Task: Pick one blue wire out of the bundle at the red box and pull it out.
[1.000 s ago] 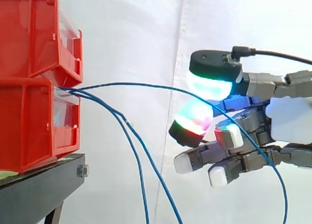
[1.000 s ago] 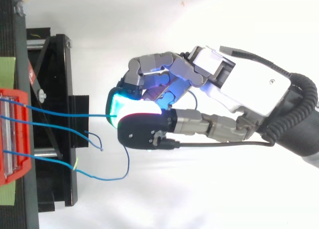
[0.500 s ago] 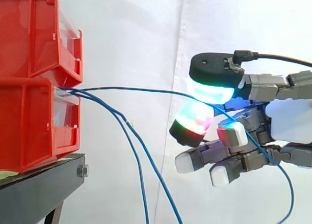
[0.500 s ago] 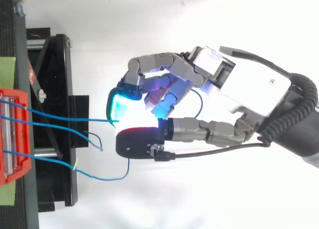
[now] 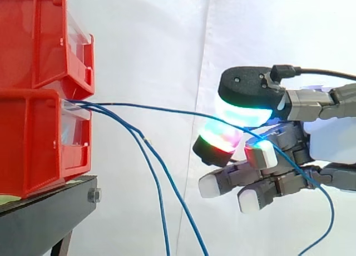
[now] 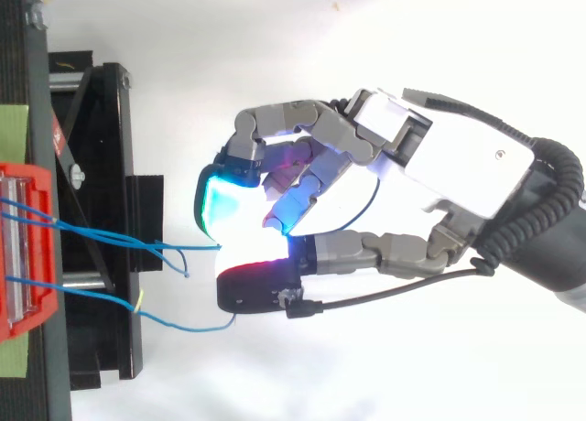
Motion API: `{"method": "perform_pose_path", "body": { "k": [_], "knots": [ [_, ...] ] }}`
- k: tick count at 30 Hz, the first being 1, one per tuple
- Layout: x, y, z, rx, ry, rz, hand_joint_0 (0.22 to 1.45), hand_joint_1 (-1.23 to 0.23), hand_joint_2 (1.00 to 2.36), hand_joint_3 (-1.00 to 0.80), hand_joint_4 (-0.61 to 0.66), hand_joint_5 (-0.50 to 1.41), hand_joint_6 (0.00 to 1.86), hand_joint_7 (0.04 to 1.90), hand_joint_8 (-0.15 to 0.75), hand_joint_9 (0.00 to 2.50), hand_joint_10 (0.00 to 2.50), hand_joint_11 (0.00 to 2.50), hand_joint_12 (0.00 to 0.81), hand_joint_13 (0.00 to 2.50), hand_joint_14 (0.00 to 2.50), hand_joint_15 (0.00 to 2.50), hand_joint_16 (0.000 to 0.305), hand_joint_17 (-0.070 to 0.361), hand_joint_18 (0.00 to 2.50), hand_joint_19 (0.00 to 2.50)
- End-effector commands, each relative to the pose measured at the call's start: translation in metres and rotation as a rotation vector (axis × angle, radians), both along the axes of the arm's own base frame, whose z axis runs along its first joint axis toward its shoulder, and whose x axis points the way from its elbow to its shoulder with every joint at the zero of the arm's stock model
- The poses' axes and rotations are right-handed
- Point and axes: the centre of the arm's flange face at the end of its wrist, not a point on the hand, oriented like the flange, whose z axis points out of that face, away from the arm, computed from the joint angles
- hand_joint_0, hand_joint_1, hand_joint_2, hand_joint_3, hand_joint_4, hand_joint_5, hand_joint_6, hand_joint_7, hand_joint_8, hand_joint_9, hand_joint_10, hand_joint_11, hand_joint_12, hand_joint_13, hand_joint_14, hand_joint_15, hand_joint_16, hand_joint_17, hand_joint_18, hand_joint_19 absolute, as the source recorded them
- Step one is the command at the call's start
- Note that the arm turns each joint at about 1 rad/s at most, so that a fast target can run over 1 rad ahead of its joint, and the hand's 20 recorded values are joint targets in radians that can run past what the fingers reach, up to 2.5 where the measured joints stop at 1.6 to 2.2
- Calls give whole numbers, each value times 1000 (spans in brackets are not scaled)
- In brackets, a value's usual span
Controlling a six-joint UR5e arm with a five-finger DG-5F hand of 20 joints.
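Red on both stacked bins (image 5: 33,44), with clear fronts. Black for the stand (image 5: 44,211) beneath, with a green patch (image 6: 14,133) on its left edge seen from above. White curtain (image 5: 150,44) behind. Blue wire (image 5: 167,107) at the hand (image 5: 331,139). Blue too on the other wires (image 5: 161,200), one with a small yellowish fleck (image 6: 139,300). White palm shell, grey fingers (image 6: 275,119). Black-backed fingertips (image 5: 242,110) glowing cyan-green, one green over red. Lower pads (image 5: 210,185) plain white.

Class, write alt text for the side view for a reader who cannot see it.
One blue wire runs from the lower red bin at left across to the robot hand at right. Two other wires droop from the same bin, before a white curtain.
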Motion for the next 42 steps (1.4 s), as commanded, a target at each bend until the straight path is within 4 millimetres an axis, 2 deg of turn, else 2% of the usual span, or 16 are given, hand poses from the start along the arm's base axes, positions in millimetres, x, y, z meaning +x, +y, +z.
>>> {"method": "perform_pose_path", "body": {
  "k": [1, 3, 7, 10, 15, 20, 23, 29, 33, 37, 42],
  "knots": [
    [0, 0, 1, 0, -1, 0, 553, -635, 1007, -408, 133, -55, 746, 1187, 251, 1339, 23, 765, 346, 709, 16, 416, 43, 96, 758, 643],
    [0, 0, 0, 0, 0, 0, 534, -532, 1003, -448, 122, -56, 745, 1180, 259, 1336, 24, 753, 354, 718, 16, 429, 44, 100, 768, 646],
    [0, 2, 0, -4, 2, -1, 517, -475, 1000, -495, 109, -53, 729, 1199, 256, 1326, 22, 752, 367, 719, 16, 428, 46, 104, 763, 639],
    [0, 3, -4, -47, 36, -5, 501, -504, 1000, -500, 121, -55, 730, 1193, 268, 1324, 22, 752, 375, 720, 15, 426, 48, 107, 774, 635],
    [-1, 2, -6, -158, 102, -25, 428, -674, 1000, -500, 141, -68, 751, 1136, 292, 1303, 22, 750, 405, 730, 14, 411, 54, 121, 814, 594],
    [-1, 4, -6, -237, 141, -32, 413, -727, 1000, -500, 152, -72, 757, 1115, 288, 1272, 22, 740, 410, 720, 14, 406, 55, 123, 817, 578],
    [1, 5, -9, -277, 159, -39, 443, -768, 1000, -500, 148, -75, 759, 1116, 278, 1258, 20, 749, 393, 702, 15, 407, 52, 116, 787, 593],
    [3, 9, -8, -278, 141, -38, 548, -685, 1000, -500, 123, -74, 774, 1138, 255, 1268, 25, 766, 354, 686, 16, 422, 44, 99, 738, 637],
    [4, 10, -6, -265, 117, -39, 590, -665, 1006, -413, 120, -73, 783, 1137, 250, 1295, 25, 776, 345, 691, 16, 430, 42, 95, 742, 652],
    [6, 10, -4, -256, 95, -41, 592, -651, 1007, -401, 115, -72, 783, 1143, 254, 1301, 24, 775, 344, 695, 17, 438, 42, 95, 746, 661],
    [6, 10, -4, -250, 89, -41, 529, -612, 1003, -450, 109, -73, 771, 1145, 265, 1293, 24, 772, 363, 704, 18, 437, 46, 103, 747, 655]
  ]
}}
